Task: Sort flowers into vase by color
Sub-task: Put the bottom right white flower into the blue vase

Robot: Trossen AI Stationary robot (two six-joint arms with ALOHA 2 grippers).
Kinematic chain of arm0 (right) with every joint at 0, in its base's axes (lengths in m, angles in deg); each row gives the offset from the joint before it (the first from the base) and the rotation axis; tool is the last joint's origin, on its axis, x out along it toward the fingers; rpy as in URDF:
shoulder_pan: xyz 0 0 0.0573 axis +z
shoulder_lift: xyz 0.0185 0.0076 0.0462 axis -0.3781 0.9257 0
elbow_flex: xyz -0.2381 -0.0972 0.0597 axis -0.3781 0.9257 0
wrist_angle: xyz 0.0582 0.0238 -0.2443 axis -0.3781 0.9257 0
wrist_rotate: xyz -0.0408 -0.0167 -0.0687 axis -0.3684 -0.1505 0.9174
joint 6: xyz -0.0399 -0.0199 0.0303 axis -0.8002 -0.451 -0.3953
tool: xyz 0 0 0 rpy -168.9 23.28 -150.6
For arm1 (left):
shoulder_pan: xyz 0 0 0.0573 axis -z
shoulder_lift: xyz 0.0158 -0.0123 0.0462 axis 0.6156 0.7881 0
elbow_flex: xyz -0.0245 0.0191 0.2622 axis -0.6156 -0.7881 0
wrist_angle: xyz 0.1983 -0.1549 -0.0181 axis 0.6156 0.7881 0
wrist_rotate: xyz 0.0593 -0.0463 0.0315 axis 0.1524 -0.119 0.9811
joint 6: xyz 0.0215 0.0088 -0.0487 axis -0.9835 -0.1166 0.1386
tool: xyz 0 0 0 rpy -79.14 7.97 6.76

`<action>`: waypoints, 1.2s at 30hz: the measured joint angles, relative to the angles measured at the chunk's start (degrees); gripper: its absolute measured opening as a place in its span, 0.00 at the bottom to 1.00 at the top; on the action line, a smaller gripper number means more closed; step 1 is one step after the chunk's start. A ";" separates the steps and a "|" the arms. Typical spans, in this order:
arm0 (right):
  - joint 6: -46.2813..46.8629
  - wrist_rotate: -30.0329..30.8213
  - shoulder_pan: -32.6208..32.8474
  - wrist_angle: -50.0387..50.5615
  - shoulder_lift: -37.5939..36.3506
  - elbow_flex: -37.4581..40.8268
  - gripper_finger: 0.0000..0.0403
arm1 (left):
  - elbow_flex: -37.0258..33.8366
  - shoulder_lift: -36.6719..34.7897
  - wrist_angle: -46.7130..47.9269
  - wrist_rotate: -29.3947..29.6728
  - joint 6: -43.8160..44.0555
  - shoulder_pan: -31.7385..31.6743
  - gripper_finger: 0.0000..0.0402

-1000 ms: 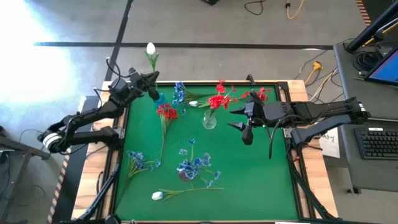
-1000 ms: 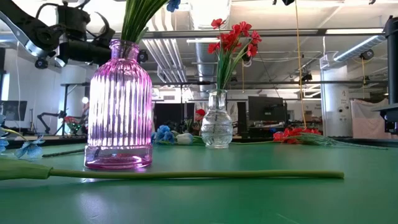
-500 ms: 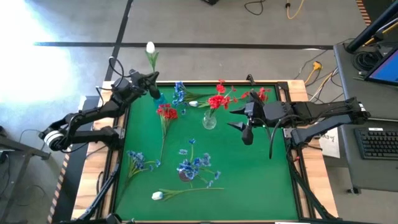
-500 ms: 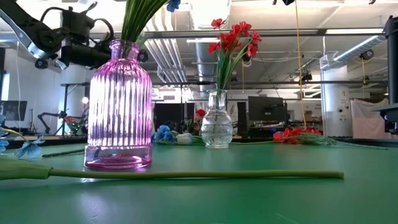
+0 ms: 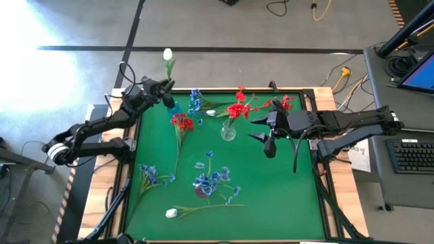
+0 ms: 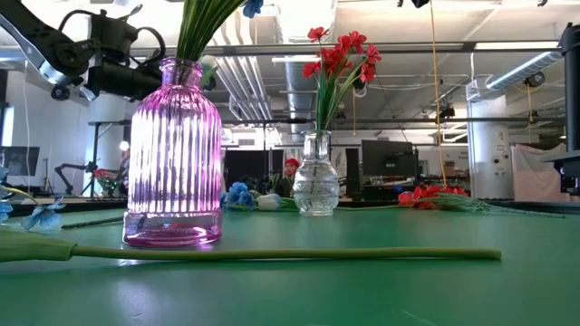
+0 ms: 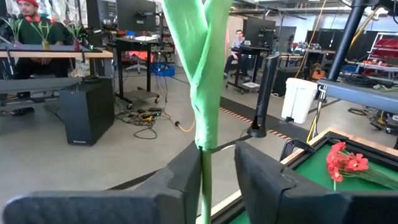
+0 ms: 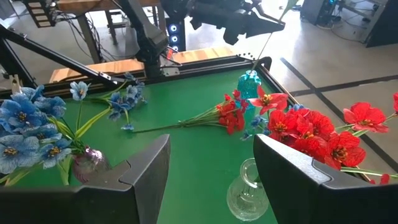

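Observation:
A white tulip (image 5: 167,54) stands tilted in the teal vase (image 5: 173,106) at the table's far left. Its green stem (image 7: 204,124) rises between the fingers of my left gripper (image 5: 165,92), which is level and open, with a gap beside the stem. My right gripper (image 5: 257,129) hangs open above the table, right of the clear vase (image 5: 228,131) that holds red flowers (image 5: 237,110). The pink vase (image 6: 174,154) near the front holds blue flowers (image 5: 209,178). Loose red (image 5: 182,122), blue (image 5: 152,176) and white (image 5: 171,213) flowers lie flat on the green mat. My left gripper has its fingers on either side of the tulip's stem (image 7: 204,180), above the teal vase's mouth. They come in level from the table's left and lie across the stem. The stem runs close to one finger (image 7: 183,180), and I cannot tell whether it touches.
More loose flowers lie along the far edge: blue (image 5: 195,102), white (image 5: 210,113) and red (image 5: 285,103). A long green stem (image 6: 272,254) lies across the mat's front. People sit in the room beyond the table (image 7: 236,40).
The white tulip's bloom has leaned a little toward the table's right. Both arms have stayed where they were.

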 joint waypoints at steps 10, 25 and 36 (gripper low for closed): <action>1.11 0.01 0.00 0.15 -0.01 0.00 0.56 | -0.01 -4.04 8.59 -0.14 0.37 0.00 0.39; 6.72 0.02 -0.02 2.45 -0.05 0.00 0.56 | -0.01 -12.79 23.68 -3.08 3.48 0.17 0.62; 8.59 0.00 -0.02 4.37 -0.09 0.00 0.56 | -0.01 -15.98 32.62 -5.75 3.85 0.24 0.72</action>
